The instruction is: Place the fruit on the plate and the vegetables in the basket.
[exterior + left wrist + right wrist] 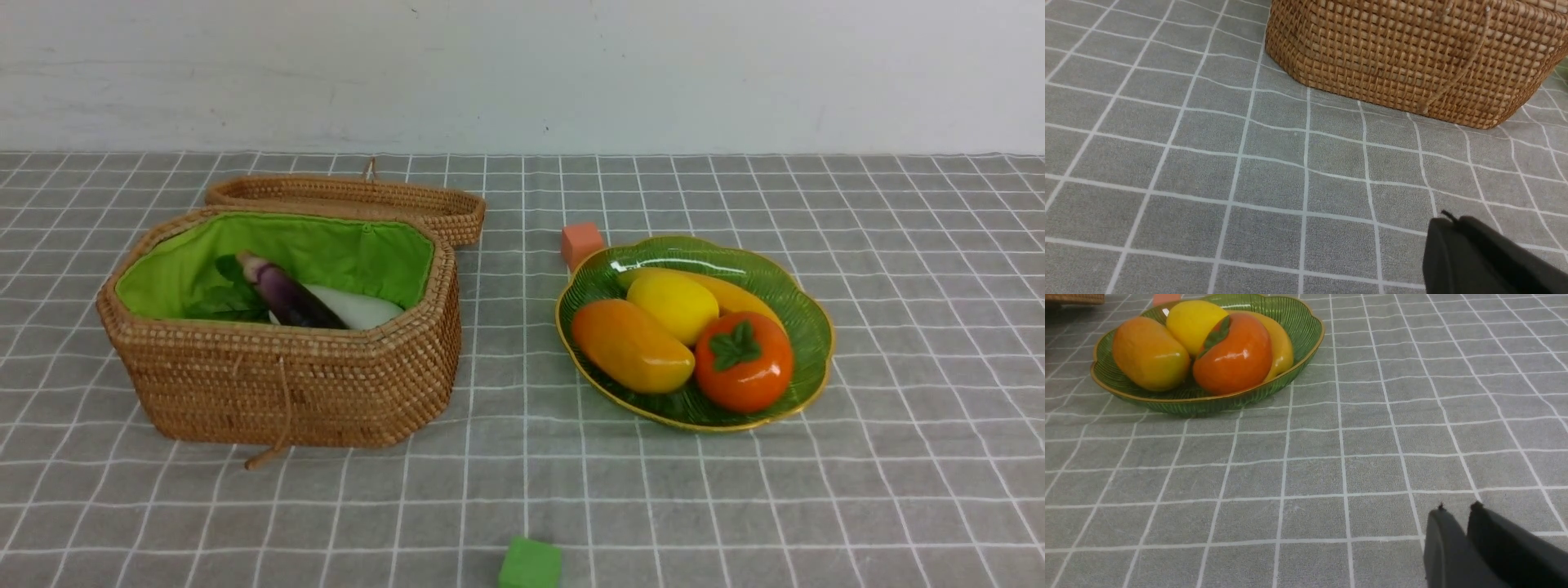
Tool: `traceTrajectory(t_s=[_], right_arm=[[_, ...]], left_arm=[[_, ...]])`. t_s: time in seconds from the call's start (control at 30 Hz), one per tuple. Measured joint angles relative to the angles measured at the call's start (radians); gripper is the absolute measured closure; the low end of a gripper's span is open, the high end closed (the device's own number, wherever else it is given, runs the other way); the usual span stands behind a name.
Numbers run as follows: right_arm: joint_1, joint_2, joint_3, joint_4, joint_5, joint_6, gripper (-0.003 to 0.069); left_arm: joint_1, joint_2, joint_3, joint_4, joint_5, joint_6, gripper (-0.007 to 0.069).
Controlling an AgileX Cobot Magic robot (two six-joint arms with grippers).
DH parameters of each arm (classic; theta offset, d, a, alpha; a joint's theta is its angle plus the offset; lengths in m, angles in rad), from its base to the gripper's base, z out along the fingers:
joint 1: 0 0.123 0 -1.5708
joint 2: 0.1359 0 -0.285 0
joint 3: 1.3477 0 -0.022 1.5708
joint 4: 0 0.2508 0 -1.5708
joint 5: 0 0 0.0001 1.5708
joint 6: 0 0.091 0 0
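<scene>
Hovering low over the gray checked tabletop (1331,465), the right claw (1455,512) carries nothing; its two dark fingers stand a sliver apart with only cloth showing between them. Ahead of it and off to its left sits the green glass plate (1306,339), well clear of the fingertips. All four fruits lie on that plate: the mango (1147,353), the lemon (1194,320), the persimmon (1235,355) with its leaf cap turned sideways, and the banana (1282,351) tucked behind the persimmon. The persimmon touches the mango, and the lemon leans against both.

The left claw (1447,220) is clenched, its fingers pressed together and empty, held just above the tabletop. The woven rattan basket (1392,57) stands ahead of it, near but not touching, a cord loop hanging down its side wall. In the front view the basket's lid (351,200) lies open behind it, and inside the green lining rest the purple eggplant (290,298) and the white radish (359,310), the eggplant lying across the radish's leaves. Whether a potato is in there cannot be told.

An orange cube (581,242) sits just beyond the plate's far rim, and a green cube (531,565) rests on the tabletop's near edge.
</scene>
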Motion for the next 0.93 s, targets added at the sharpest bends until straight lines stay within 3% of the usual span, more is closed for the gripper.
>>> traceTrajectory(t_s=[0.93], right_arm=[[0.000, 0.000, 0.000, 0.000, 0.000, -0.001, 0.0531]], left_arm=[[0.000, 0.000, 0.000, -0.003, 0.000, 0.000, 0.0634]])
